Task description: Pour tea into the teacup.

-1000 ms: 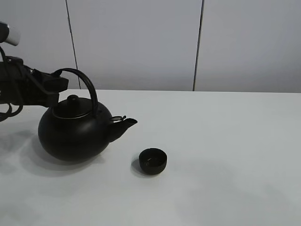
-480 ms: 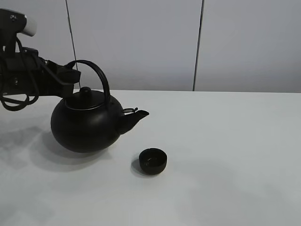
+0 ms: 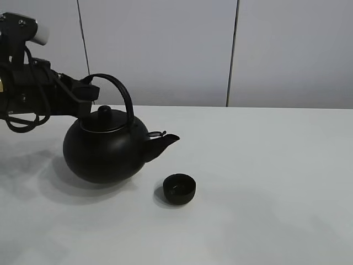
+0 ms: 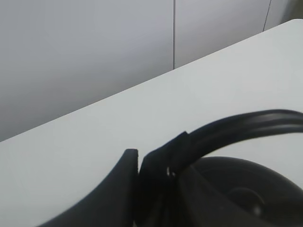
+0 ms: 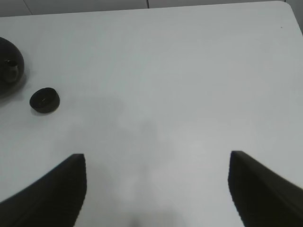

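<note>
A big round black kettle (image 3: 107, 149) with an arched handle (image 3: 118, 88) hangs just above the white table (image 3: 265, 165), held level, its spout (image 3: 165, 141) pointing right. My left gripper (image 3: 85, 93) is shut on the handle's left end; the left wrist view shows its fingers (image 4: 156, 175) clamped on the handle (image 4: 246, 124). The small black teacup (image 3: 179, 188) stands on the table below and right of the spout; it also shows in the right wrist view (image 5: 44, 100). No tea stream shows. My right gripper (image 5: 156, 187) is open and empty, far right of the cup.
A grey panelled wall (image 3: 231, 52) runs behind the table. The table's right corner (image 5: 284, 4) shows in the right wrist view. The left arm's body and cables (image 3: 22, 83) hang over the table's left side.
My left gripper has lifted the kettle off the table and carried it right, so the spout is nearer the teacup. The teacup has not moved.
</note>
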### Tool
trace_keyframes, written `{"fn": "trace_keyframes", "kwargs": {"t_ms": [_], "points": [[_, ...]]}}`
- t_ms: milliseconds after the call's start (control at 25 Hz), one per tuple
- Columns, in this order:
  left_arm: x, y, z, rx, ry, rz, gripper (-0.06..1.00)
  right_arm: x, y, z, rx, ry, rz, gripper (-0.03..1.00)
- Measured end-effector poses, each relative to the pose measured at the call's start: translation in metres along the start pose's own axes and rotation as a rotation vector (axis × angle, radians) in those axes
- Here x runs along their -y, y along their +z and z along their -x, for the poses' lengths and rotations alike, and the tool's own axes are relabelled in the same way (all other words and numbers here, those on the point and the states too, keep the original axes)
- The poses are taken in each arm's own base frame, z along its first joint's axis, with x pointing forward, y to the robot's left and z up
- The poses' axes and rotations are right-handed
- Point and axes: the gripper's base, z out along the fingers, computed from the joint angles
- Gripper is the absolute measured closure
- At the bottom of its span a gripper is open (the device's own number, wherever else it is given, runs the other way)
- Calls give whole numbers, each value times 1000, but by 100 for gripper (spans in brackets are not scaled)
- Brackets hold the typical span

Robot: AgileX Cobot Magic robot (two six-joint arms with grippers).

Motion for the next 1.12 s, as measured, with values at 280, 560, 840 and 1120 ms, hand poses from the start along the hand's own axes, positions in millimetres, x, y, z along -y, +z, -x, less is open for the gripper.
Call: {"fn": "trace_keyframes", "kwargs": {"t_ms": [280,560,840,1120], "points": [[0,0,-4,-44,8,3,80,0,0,0,1,0,0,40],[0,0,-4,-51,48,5,80,0,0,0,1,0,0,40],[0,0,-4,-51,68,4,81,0,0,0,1,0,0,40],[0,0,-4,-51,90,4,81,0,0,0,1,0,0,40]]}}
